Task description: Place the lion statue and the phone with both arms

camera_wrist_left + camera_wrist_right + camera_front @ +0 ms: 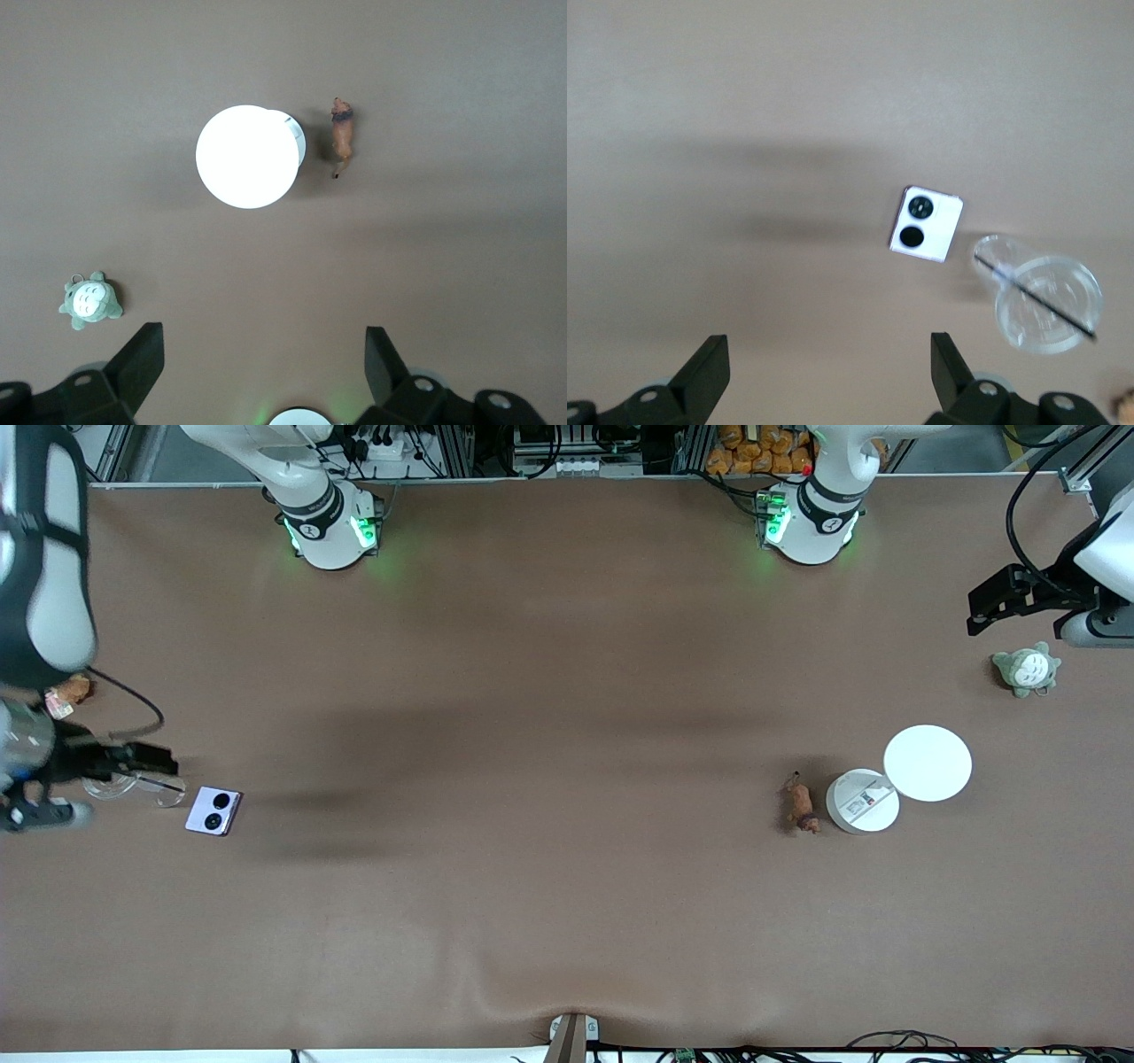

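The lion statue [802, 804], a tiny orange-brown figurine, lies on the brown table beside a small white disc [862, 801] at the left arm's end; it also shows in the left wrist view [342, 137]. The lavender phone [213, 810] lies flat with its two black camera circles up at the right arm's end; it also shows in the right wrist view [925, 225]. My left gripper [979, 611] [264, 372] is open and empty, up in the air above the table near the grey-green plush. My right gripper [159, 763] [830, 372] is open and empty, up over the clear cup beside the phone.
A larger white disc [928, 763] [246, 157] touches the small one. A grey-green plush [1026, 670] [90, 301] sits farther from the front camera than the discs. A clear plastic cup is beside the phone. A brown plush with a tag [69, 691] sits at the table's edge.
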{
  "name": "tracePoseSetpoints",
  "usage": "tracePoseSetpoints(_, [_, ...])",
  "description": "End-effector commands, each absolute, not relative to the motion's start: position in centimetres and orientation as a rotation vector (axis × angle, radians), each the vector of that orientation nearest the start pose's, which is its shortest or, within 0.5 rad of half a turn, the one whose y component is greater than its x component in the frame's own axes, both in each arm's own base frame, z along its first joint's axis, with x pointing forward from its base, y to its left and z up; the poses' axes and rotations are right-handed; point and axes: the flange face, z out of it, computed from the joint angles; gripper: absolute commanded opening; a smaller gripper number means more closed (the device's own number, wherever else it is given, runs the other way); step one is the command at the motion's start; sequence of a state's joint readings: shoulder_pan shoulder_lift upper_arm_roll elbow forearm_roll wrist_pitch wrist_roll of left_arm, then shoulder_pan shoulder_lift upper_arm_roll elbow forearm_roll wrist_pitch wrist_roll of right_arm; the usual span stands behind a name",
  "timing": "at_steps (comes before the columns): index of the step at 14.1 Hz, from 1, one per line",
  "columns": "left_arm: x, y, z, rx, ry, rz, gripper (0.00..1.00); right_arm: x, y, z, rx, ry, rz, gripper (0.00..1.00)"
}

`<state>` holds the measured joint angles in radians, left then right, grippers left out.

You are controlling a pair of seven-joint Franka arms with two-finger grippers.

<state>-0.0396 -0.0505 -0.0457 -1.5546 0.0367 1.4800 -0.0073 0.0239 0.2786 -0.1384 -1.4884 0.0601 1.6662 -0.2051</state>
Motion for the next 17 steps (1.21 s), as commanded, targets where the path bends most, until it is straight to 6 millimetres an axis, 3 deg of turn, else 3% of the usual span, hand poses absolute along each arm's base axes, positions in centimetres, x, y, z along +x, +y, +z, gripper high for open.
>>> tracePoseSetpoints(1, [51.7,-4.3,65.8,-3.119,0.103,0.042,1.0,59.4,-4.3,56.2,-3.095,-0.113,0.129,1.0])
tracePoseSetpoints(4, [51.7,-4.4,65.6,-3.118,0.095,0.049,1.0,55.9,-3.5,61.5,-3.09,-0.125,0.075,1.0])
tracePoseSetpoints(7, [51.7,-4.8,65.4,-3.118,0.098,0.056,1.0,52.1,-3.4,64.0,-3.1,-0.076,0.114,1.0])
tracePoseSetpoints(11, [51.6,-4.8,65.4,-3.121,0.098,0.056,1.0,50.6,-3.2,65.1,-3.122,-0.045,0.159,1.0])
tracePoseSetpoints(17, [51.6,-4.7,65.5,-3.121,0.101,0.054,1.0,50.6,-3.9,65.0,-3.121,-0.028,0.164,1.0])
